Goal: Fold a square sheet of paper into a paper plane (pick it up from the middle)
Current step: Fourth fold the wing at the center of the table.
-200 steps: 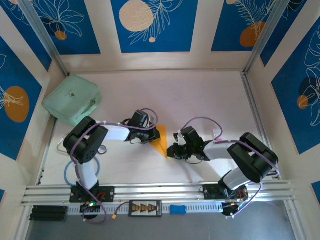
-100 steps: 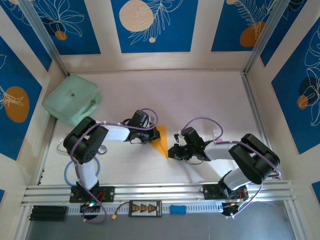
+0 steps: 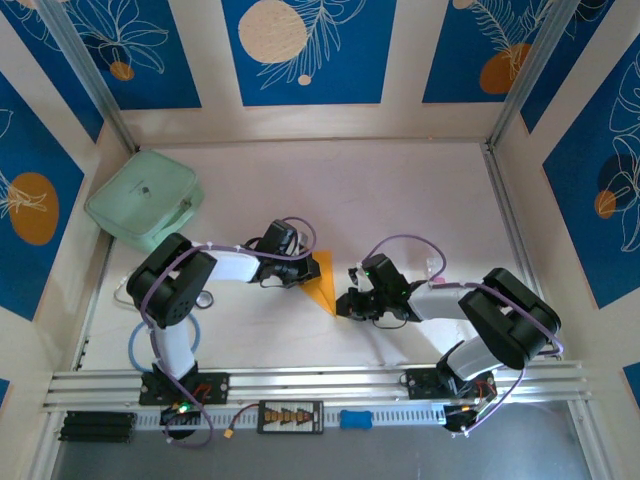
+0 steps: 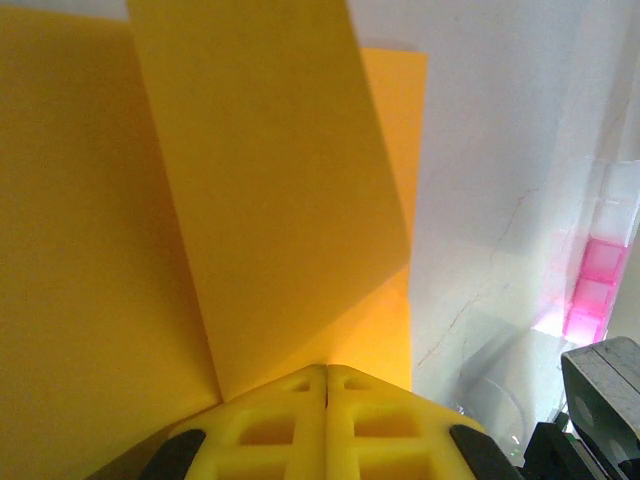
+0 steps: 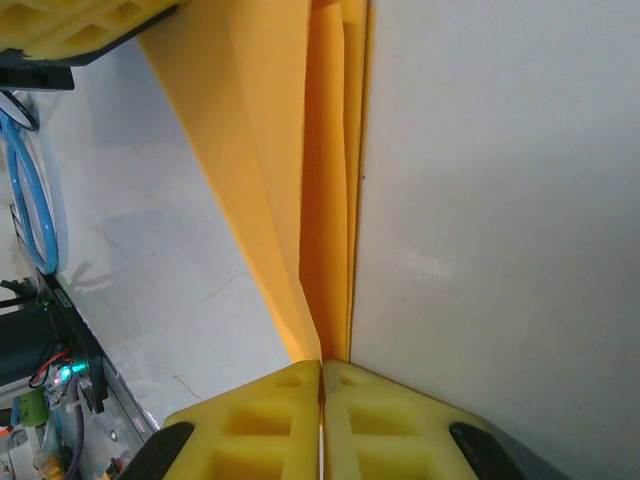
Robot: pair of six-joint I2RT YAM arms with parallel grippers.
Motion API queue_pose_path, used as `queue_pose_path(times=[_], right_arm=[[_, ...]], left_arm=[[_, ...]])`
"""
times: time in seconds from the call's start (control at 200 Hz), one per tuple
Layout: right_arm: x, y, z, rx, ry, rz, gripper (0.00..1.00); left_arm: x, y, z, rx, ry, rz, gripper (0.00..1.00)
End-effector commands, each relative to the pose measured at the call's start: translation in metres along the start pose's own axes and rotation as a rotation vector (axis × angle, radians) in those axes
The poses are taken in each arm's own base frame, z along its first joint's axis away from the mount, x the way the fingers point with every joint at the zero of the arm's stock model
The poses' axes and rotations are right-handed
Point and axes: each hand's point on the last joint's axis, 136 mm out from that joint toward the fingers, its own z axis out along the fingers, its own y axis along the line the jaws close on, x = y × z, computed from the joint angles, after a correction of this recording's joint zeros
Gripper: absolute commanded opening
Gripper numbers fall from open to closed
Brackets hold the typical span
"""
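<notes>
Starting at the near edge: the rail holding the arm bases has a small black board (image 3: pixel 290 416) and a blue block (image 3: pixel 355 418) on it, and I can't read a letter on either; a blue cable loop (image 3: pixel 133 347) lies by the left base; a bit farther in, mid-tabletop (image 3: pixel 400 200), is the action: the sheet of paper (image 3: pixel 322 280) is well past square, folded into a narrow orange wedge pointing toward the near side, between the two arms; the right gripper (image 5: pixel 321 365) is slightly open at that near tip, with layers fanning out from it; the left gripper (image 4: pixel 326 372) is pinched shut on the paper's left side, one flap standing up in front of it; my read is we're mid-fold, around the wing creases, not a finished plane yet; next move probably wants one gripper pinning while the other lays that raised flap down along the centre crease, gently, since thin paper slips or tears if both pull; a small pink thing (image 4: pixel 598 290) shows past the paper, can't tell what; far left sits the mint-green case (image 3: pixel 145 200), no logo I can make out; the back wall has blue leaf-print panels (image 3: pixel 300 50), no writing.
</notes>
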Motion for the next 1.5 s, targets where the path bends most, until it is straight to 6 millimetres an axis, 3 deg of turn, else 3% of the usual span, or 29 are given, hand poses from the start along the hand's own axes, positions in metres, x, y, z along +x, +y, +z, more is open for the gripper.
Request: queue_pose_path(times=[0.0,0.1,0.195,0.56,1.04,1.27,1.49], right_arm=[[0.030,-0.022,0.000,0.066,0.102,0.052,0.05],[0.032,-0.020,0.000,0.051,0.110,0.049,0.01],[0.031,-0.022,-0.001,0.066,0.103,0.053,0.08],[0.036,-0.025,-0.001,0.072,0.119,0.051,0.05],[0.042,-0.031,-0.006,0.091,0.121,0.055,0.13],[0.043,-0.028,-0.005,0.076,0.131,0.045,0.06],[0.046,-0.029,-0.004,0.087,0.147,0.048,0.09]], left_arm=[[0.012,0.032,0.007,-0.105,0.039,-0.040,0.02],[0.012,0.032,0.007,-0.106,0.037,-0.040,0.02],[0.012,0.032,0.007,-0.106,0.040,-0.040,0.02],[0.012,0.032,0.007,-0.108,0.039,-0.044,0.02],[0.012,0.035,0.008,-0.119,0.043,-0.048,0.02],[0.012,0.034,0.007,-0.120,0.043,-0.045,0.02],[0.012,0.035,0.007,-0.123,0.042,-0.046,0.02]])
